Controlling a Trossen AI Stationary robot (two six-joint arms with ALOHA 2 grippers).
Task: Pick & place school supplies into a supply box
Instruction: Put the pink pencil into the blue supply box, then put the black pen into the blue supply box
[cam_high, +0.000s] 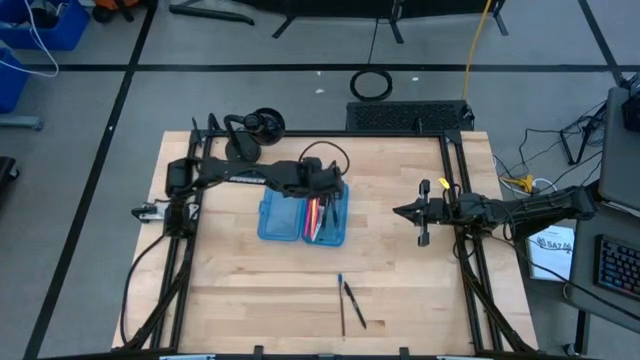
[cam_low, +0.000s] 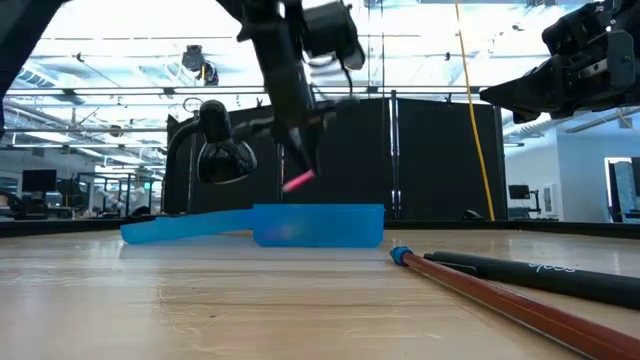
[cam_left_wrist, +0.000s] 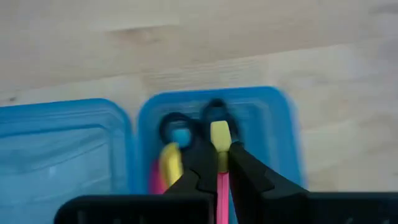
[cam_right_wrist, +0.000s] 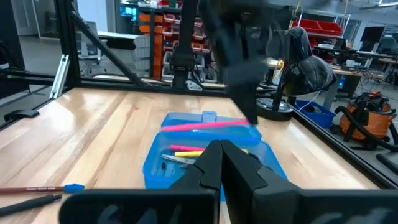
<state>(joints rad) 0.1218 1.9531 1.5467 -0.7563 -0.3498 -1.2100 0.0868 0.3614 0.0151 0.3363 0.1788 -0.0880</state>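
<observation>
Left wrist view shows you the left gripper clenched on a pink pencil above the blue box; right gripper waits, fingers closed.

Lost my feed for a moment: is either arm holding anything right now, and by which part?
The left gripper holds a pink pencil near its yellow-capped end, above the supply box. The right gripper waits empty at the table's right side.

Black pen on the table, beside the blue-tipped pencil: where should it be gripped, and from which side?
Grip the black pen at mid-shaft, from straight above, fingers across it. It lies flat on the table and diverges from the blue-tipped pencil there, leaving finger room. The right gripper is free; the left gripper holds a pink pencil.
</observation>
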